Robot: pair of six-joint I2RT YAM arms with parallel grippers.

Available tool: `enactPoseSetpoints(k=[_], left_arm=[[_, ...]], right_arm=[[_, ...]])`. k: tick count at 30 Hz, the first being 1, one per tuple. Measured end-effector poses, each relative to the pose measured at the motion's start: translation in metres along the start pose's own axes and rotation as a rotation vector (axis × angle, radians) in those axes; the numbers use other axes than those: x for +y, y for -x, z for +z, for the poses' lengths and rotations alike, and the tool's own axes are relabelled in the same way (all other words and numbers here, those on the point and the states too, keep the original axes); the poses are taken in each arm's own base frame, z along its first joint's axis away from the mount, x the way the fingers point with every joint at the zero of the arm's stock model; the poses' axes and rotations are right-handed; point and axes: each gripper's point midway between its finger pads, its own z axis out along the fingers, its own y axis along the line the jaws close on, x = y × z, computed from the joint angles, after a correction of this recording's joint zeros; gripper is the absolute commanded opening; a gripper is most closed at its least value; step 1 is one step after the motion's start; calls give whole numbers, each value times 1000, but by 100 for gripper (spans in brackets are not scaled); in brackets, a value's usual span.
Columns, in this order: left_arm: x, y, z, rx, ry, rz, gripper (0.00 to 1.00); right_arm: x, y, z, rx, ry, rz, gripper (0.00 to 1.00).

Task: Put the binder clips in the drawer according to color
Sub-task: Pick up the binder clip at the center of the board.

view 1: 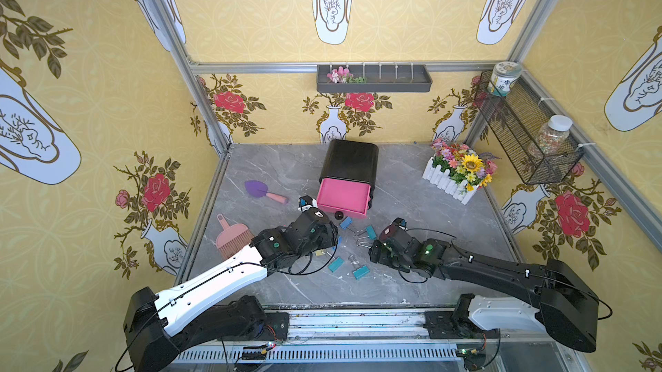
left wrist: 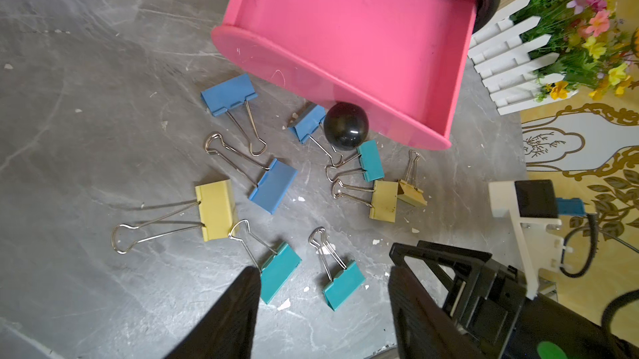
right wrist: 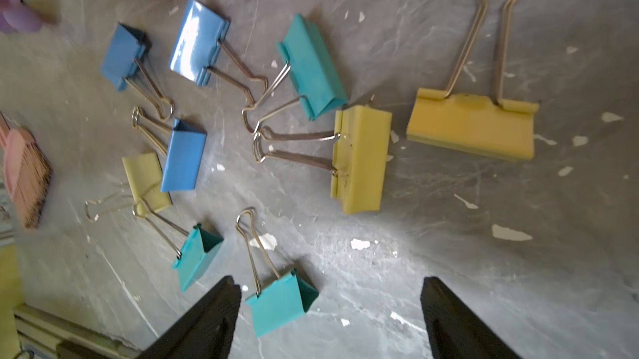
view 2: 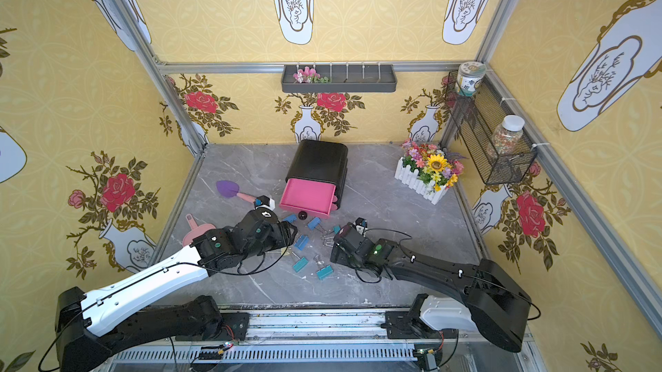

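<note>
Grey tabletop: 9 binder clips lie loose before the open drawer. Agape and empty, the left tool and right tool hover. Sorting looks unstarted; the right tool likely closes on a yellow clip next.

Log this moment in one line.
left gripper: open; right gripper: open; pink plastic drawer: open, empty; nine blue, teal, yellow binder clips: on grey table

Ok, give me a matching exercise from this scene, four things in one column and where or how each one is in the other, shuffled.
Things: 1 top drawer; 2 binder clips; 3 flower planter; 4 white-lidded jar.
States: A in the wire basket; B loose on the table before the cabinet; C pulled out, empty; D standing near a back corner.
Pairs: 1-C, 2-B, 3-D, 4-A.
</note>
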Motion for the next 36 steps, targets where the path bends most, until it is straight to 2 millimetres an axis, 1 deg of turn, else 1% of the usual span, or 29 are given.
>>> enactPoseSetpoints(k=[2, 4, 7, 10, 13, 18, 28, 34, 36], left_arm=[[0, 0, 0, 0, 0, -1, 65], [0, 0, 0, 0, 1, -12, 65], [0, 0, 1, 3, 4, -14, 65], [1, -1, 3, 8, 11, -13, 65], [-1, 0, 4, 11, 16, -13, 65], [-1, -1, 6, 15, 22, -14, 65], [-2, 0, 5, 16, 23, -16, 65], [-4, 2, 4, 13, 21, -17, 65], [-4, 2, 4, 13, 21, -17, 65]], right_arm=[[-2, 9, 3, -32, 11, 54, 84], [-9, 16, 8, -55, 18, 114, 82], [-25, 19, 18, -54, 14, 186, 80], [-31, 23, 27, -54, 26, 236, 79], [-21, 20, 31, -27, 69, 236, 79], [-10, 20, 37, -13, 117, 224, 73], [-2, 25, 49, -25, 156, 230, 60], [-5, 26, 51, -31, 161, 246, 50], [-7, 26, 51, -35, 165, 249, 46]])
